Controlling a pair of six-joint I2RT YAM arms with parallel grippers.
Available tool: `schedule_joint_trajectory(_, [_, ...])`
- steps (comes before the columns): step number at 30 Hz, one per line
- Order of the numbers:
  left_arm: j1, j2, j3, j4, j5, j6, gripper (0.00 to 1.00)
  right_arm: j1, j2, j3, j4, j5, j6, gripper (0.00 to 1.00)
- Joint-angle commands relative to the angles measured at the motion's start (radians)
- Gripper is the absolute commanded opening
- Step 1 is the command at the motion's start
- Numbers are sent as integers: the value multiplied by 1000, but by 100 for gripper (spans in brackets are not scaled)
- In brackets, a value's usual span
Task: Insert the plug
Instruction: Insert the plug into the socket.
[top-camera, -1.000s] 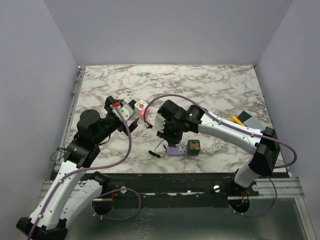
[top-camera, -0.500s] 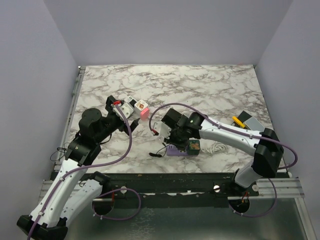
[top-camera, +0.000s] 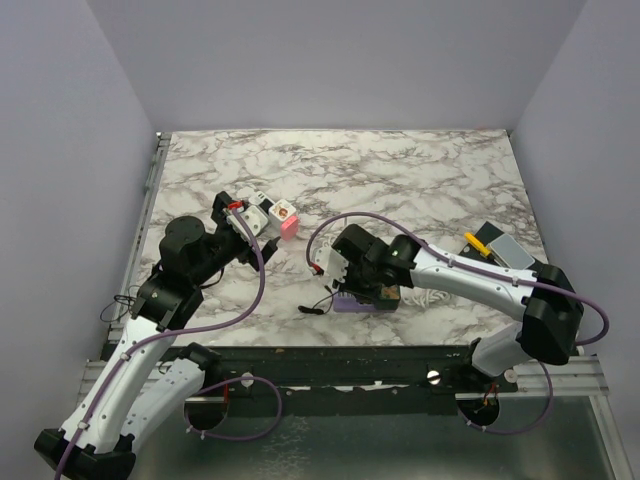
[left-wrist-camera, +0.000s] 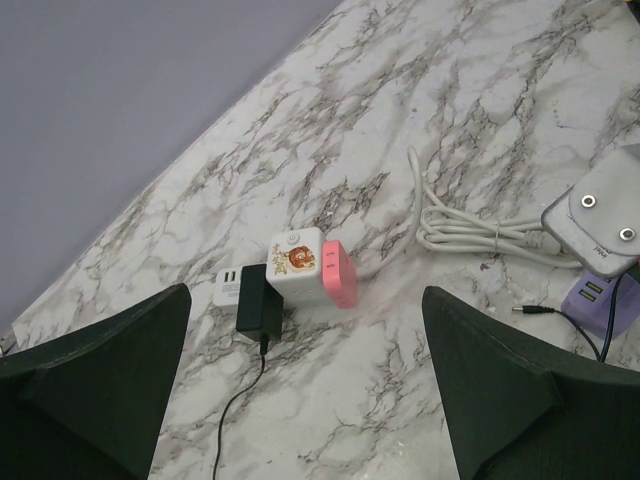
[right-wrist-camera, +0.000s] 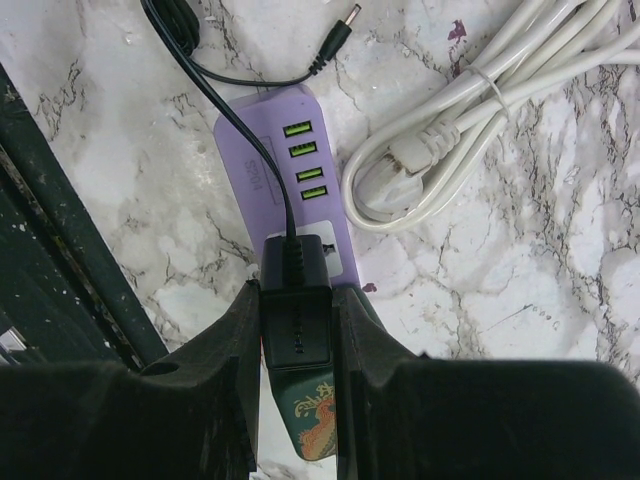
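Observation:
My right gripper (right-wrist-camera: 297, 292) is shut on a black plug (right-wrist-camera: 295, 325) and holds it over the socket end of a purple power strip (right-wrist-camera: 262, 150). The plug's black cable (right-wrist-camera: 225, 95) runs across the strip to a barrel tip (right-wrist-camera: 345, 22). A dark green cube adapter (right-wrist-camera: 310, 425) sits beside the plug. In the top view the right gripper (top-camera: 335, 270) is low over the strip (top-camera: 350, 303). My left gripper (left-wrist-camera: 305, 390) is open and empty, above bare marble, also seen in the top view (top-camera: 240, 215).
A white and pink cube adapter (left-wrist-camera: 300, 265) with a second black adapter (left-wrist-camera: 258, 298) lies beyond the left gripper. A coiled white cable (right-wrist-camera: 450, 130) lies beside the strip. Yellow and grey items (top-camera: 495, 245) lie at the right edge. The table's dark front rail (right-wrist-camera: 60, 250) is close.
My right gripper has moved down and toward the near edge, from beside the pink cube to over the purple strip. The left arm has not moved.

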Motion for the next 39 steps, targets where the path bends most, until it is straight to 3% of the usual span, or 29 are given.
schedule_joint_trajectory(1, [-2, -1, -4, -13, 13, -14, 99, 5, -22, -16, 43, 1, -8, 1])
schedule_joint_trajectory(21, [-2, -1, -10, -14, 8, -13, 99, 5, -13, 31, -59, 9, -2, 1])
schedule_joint_trajectory(39, [-2, -7, -15, -15, 5, -11, 99, 5, -46, -63, 47, -25, 10, 1])
